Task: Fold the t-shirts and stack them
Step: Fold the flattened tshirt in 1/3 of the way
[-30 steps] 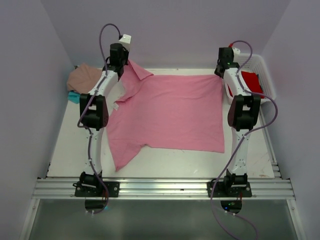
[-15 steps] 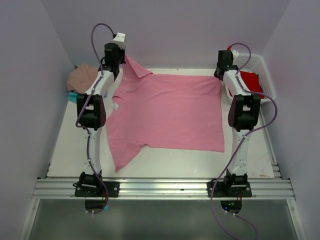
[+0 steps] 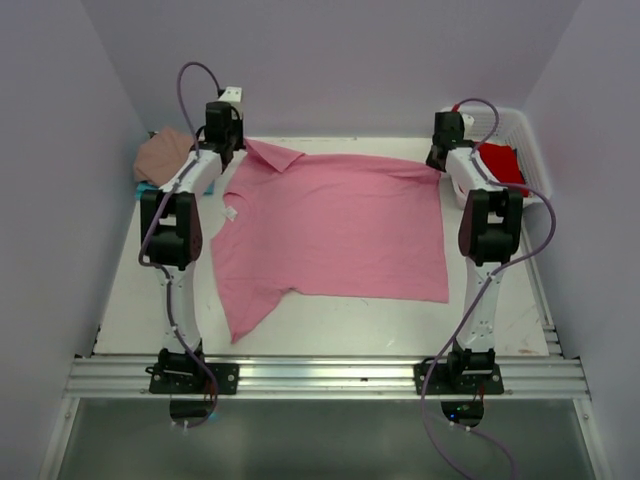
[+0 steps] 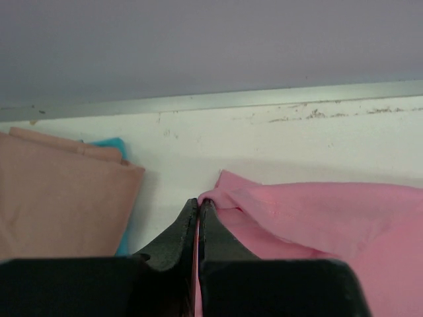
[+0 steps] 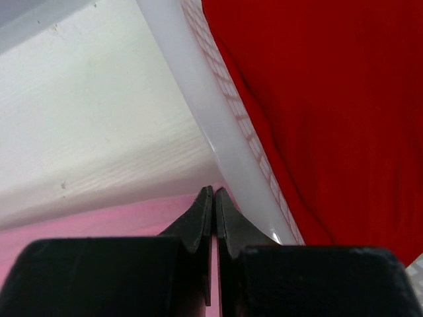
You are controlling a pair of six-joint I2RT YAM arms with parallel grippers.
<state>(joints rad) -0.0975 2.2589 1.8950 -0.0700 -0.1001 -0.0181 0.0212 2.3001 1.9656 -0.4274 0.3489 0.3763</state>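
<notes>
Overhead, a bright pink shirt (image 3: 340,225) lies spread across a white counter (image 3: 140,300), mostly flat, with both arms reaching to its far edge. The left fingers (image 3: 232,148) are at the shirt's far left corner, and the right fingers (image 3: 441,163) are at its far right corner.

Seen from the left wrist, the left fingers (image 4: 201,206) are pressed together and pinch a small fold of the pink shirt (image 4: 317,218) right at their tips. The rest of the cloth runs off to the right of the fingers, rumpled. To the left of these fingers sits a folded tan shirt (image 4: 59,198), with a strip of a teal shirt (image 4: 109,144) showing beneath its edge. Bare counter (image 4: 297,139) lies beyond the fingertips.

Seen from the right wrist, the right fingers (image 5: 210,197) are closed with only a thin line of pink between them, clamped on the shirt's edge. Pink cloth (image 5: 99,224) lies to their left. Just to the right of the tips rises the white rim of a plastic basket (image 5: 248,198), and inside it lies a red shirt (image 5: 317,99).
</notes>
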